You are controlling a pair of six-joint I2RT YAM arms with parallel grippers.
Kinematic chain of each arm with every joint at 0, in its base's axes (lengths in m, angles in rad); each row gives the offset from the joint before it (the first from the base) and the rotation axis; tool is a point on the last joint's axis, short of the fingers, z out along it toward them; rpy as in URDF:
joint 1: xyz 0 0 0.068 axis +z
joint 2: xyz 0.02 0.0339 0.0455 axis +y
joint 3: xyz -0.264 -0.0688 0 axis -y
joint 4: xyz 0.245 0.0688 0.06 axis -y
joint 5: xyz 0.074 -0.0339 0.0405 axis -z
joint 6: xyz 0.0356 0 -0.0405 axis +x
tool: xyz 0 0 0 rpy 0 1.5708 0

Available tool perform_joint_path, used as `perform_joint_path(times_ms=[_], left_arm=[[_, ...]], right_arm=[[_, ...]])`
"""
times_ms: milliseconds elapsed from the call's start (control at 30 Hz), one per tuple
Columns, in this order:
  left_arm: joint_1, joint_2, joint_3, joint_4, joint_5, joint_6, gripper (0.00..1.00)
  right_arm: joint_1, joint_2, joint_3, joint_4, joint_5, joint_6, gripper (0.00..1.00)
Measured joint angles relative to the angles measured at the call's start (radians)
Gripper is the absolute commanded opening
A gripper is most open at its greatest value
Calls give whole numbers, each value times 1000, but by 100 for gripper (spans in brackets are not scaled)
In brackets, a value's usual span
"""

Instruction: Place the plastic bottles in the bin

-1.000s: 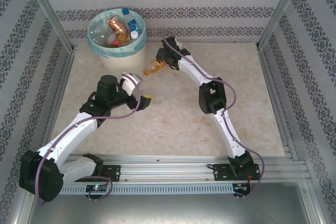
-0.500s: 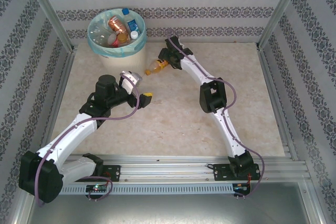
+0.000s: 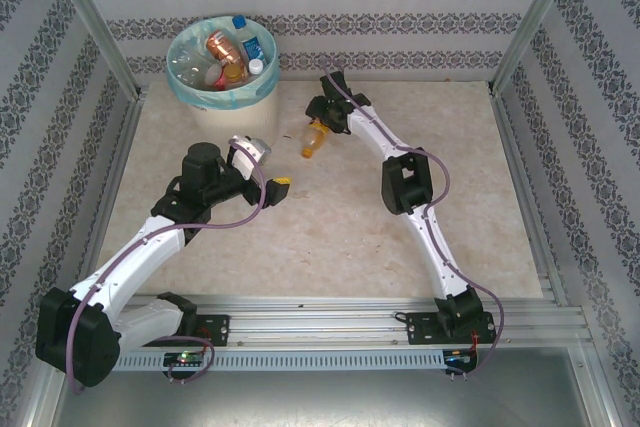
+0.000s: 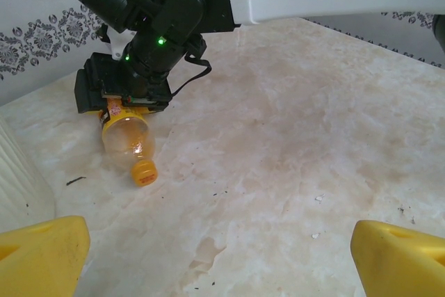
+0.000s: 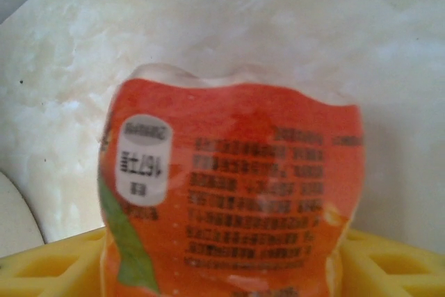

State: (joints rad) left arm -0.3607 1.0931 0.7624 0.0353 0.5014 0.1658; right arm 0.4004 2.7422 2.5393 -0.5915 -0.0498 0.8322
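Overhead shot: a pale marble-look table (image 3: 330, 247) is lying inside patterned walls, w/ two white arms reaching in from the near edge. The bin (image 3: 248, 112), cream w/ a teal liner, is standing at the far left corner and is already holding several bottles (image 3: 222, 57). The one bottle out on the table, an orange bottle (image 3: 314, 139), is lying on its side just right of the bin, near but not touching it, w/ its cap (image 4: 144, 172) pointing toward the arms' side. The right gripper (image 3: 322, 123) is bearing down on the bottle's base end and pinching it. In its wrist view the yellow pads (image 5: 49, 269) are sitting against both sides of the orange label (image 5: 243, 199), though how firmly they are biting is hard to judge. The left gripper (image 4: 222, 262) is hovering mid-table w/ jaws spread wide and nothing btwn them, facing the bottle. Step in hand, by my reading: securing the grasp before the lift to the bin. To go well, the squeeze is probably needing to be gentle, b/c the thin plastic is looking dented and could crumple or squirt out. The lift is wanting to go straight up, esp. w/ the cap end hanging free, then over the bin's rim w/ room to spare before letting go.
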Motion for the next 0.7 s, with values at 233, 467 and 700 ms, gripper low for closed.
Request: perform_joint_path(times_ms=[233, 467, 700], left_arm=[[0, 0, 0, 0, -3, -11, 100], [0, -2, 5, 0, -5, -110, 99], [0, 9, 50, 25, 21, -282, 96]], right_arm=[[-19, -175, -273, 24, -55, -62, 60], [-32, -491, -698, 202, -172, -129, 59], [-43, -864, -1144, 574, -401, -144, 58]])
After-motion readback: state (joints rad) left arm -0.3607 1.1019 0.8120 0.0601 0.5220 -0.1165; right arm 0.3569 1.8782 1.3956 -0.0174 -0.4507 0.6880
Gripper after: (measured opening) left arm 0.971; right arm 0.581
